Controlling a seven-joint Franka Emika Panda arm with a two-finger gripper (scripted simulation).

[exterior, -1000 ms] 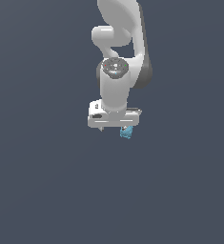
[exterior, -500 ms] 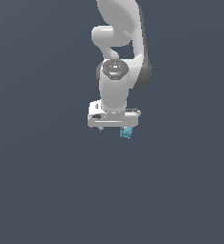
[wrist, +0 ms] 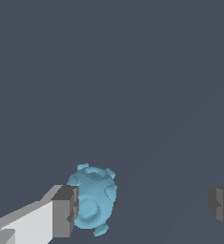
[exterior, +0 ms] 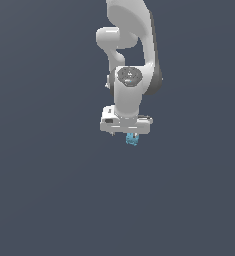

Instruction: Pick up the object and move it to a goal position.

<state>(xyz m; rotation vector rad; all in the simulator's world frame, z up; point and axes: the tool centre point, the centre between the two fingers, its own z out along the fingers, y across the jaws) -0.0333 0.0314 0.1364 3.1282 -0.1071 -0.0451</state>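
In the exterior view one white arm [exterior: 131,60] reaches down over a plain dark grey floor [exterior: 44,190]; its gripper [exterior: 132,136] points straight down, and one small light-blue lump [exterior: 132,139] peeps out just below the gripper's body, on the side toward the exterior view's right; from here both fingertips peep out below the hand, well apart, one at its left and one at the lump, but this view does not show whether the lump rests on the floor; no goal marker is visible anywhere. In the wrist view the gripper [wrist: 144,207] stands wide open, with two fingers counted, one at each edge of the picture; the lump [wrist: 93,199] sits between them but far off centre, right up against one finger [wrist: 66,209], seemingly touching it, while the other finger [wrist: 222,206] is well apart from it across bare floor [wrist: 132,86]; nothing is clamped, since only one finger is near the lump. As a judgement, the task is at its start: the gripper is not yet lined up around the lump, and the grasp is not yet made, and closing, lifting and carrying to the goal are all left; the off-centre position suggests the lump may be pushed sideways as the fingers close. Counted: one arm, one gripper, two fingers, one lump.
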